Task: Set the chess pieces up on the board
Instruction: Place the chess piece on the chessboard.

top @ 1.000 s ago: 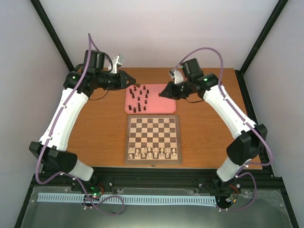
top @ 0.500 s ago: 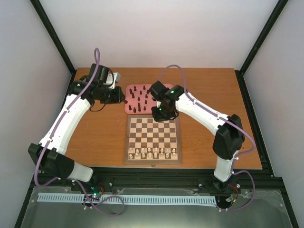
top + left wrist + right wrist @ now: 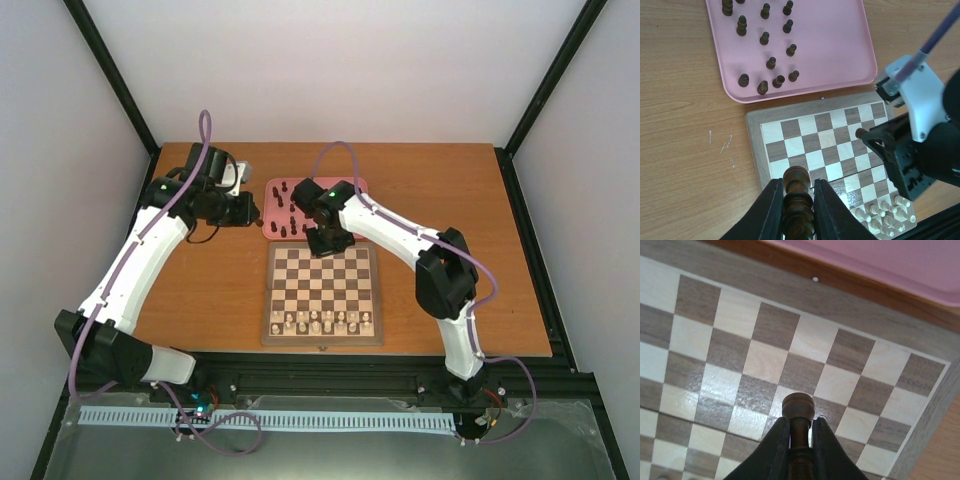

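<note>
The right gripper [image 3: 799, 432] is closed on one dark chess piece [image 3: 798, 407] and holds it upright just above the board [image 3: 322, 275], over the squares of its far rows. The foot of the piece stands out below the fingertips. Whether the foot of this piece touches a square, I cannot tell. The left gripper [image 3: 798, 210] is also closed on a dark piece [image 3: 797, 185], which is held tilted between both fingers. In the top view this gripper hangs beyond the far left corner of the board, above the table [image 3: 450, 200]. The other dark pieces [image 3: 771, 62] stand on the pink tray [image 3: 835, 45] — it lies just behind the far edge of the board. The pale pieces [image 3: 322, 320] stand in two rows along the near edge of the board.
</note>
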### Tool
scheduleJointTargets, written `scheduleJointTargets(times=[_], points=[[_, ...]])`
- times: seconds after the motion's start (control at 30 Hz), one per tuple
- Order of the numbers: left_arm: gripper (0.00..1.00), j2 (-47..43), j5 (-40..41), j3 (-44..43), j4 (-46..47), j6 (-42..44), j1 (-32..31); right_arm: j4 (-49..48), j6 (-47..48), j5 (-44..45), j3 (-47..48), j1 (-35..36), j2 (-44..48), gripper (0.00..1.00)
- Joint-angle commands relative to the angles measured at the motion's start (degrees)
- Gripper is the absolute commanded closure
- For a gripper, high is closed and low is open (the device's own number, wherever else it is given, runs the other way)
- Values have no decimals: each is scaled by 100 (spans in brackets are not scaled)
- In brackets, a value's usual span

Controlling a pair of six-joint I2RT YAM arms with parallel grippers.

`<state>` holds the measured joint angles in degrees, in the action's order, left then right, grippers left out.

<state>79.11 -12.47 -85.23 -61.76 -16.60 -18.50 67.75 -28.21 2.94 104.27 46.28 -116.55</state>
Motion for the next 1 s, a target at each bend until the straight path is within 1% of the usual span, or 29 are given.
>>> scheduleJointTargets(times=[0.0, 0.2, 0.5, 0.97], points=[[99, -202, -28, -116, -106, 179, -32, 145, 100, 422, 291, -38, -314, 97], [99, -222, -114, -90, -93, 100, -32, -46, 273, 265, 129, -299, -396, 97], [99, -124, -168, -136, -66, 29, -31, -289, 501, -49, 68, -356, -588, 97], [99, -91, -124, -99, -65, 8, -31, -393, 596, -266, 122, -403, -845, 97]])
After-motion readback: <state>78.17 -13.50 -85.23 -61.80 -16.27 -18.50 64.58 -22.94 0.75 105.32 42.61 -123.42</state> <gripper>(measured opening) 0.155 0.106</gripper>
